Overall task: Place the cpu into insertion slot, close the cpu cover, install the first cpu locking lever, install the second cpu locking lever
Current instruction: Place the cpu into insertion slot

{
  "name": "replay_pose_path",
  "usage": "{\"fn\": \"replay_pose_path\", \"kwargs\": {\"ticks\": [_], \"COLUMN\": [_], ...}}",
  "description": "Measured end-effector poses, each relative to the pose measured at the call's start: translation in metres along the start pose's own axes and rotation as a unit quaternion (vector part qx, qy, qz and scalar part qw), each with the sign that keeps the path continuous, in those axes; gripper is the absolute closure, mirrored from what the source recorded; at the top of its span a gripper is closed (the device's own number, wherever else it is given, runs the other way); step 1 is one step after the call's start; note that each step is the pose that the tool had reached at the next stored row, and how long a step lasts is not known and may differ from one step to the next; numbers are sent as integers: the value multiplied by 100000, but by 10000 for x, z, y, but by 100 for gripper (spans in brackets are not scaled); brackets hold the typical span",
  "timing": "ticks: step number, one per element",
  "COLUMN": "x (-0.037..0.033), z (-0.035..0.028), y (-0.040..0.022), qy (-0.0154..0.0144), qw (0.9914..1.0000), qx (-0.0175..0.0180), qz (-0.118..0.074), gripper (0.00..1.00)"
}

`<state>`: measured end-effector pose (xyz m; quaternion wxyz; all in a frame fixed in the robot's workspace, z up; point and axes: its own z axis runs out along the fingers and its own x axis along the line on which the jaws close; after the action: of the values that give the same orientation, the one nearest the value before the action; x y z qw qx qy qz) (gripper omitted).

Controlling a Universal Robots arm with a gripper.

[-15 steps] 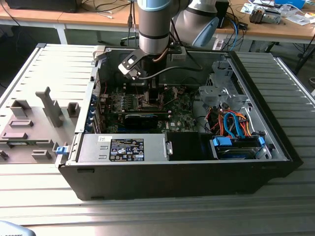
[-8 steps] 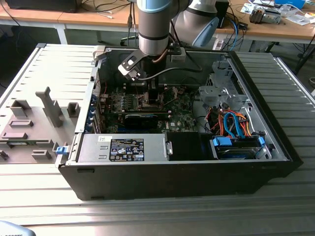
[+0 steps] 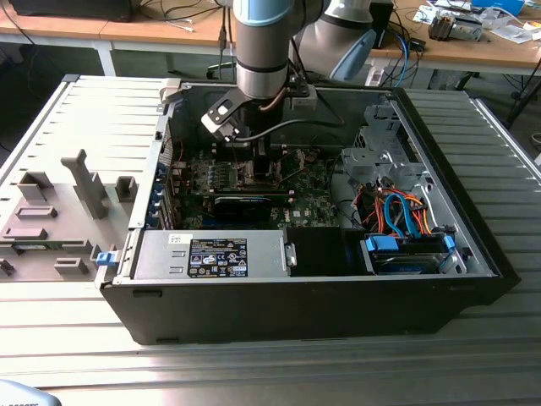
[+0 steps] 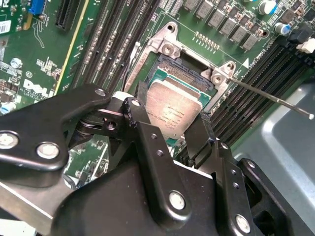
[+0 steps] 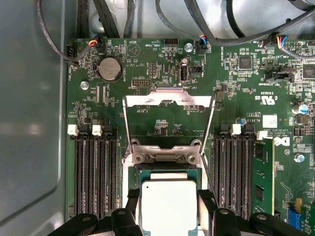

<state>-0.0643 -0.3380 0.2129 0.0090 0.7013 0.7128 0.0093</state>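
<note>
Robotics lab: open computer case [image 3: 296, 313] on ribbed metal table [image 3: 254, 372], cable-strewn wooden benches [image 3: 76, 30] behind.

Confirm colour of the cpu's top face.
Silvery-grey metal, framed by a thin green edge. The cpu shows best in the second wrist view.

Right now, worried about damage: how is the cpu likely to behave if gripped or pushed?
The cpu looks a thin flat plate, so probably stiff and light. Its smooth metal top may slip. Sitting over the insertion slot, it could shift if nudged.
</note>
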Motion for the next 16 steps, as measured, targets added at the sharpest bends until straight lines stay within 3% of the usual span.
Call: {"fn": "replay_pose_path", "kwargs": {"ticks": [4, 16], "x": [0, 24], "z": [76, 182], "y": [-21, -25], "qy": [-1, -37], "qw": [100000, 99998], "qx": [-2, 10], "qz": [-1, 615], "gripper": [45, 45]}}
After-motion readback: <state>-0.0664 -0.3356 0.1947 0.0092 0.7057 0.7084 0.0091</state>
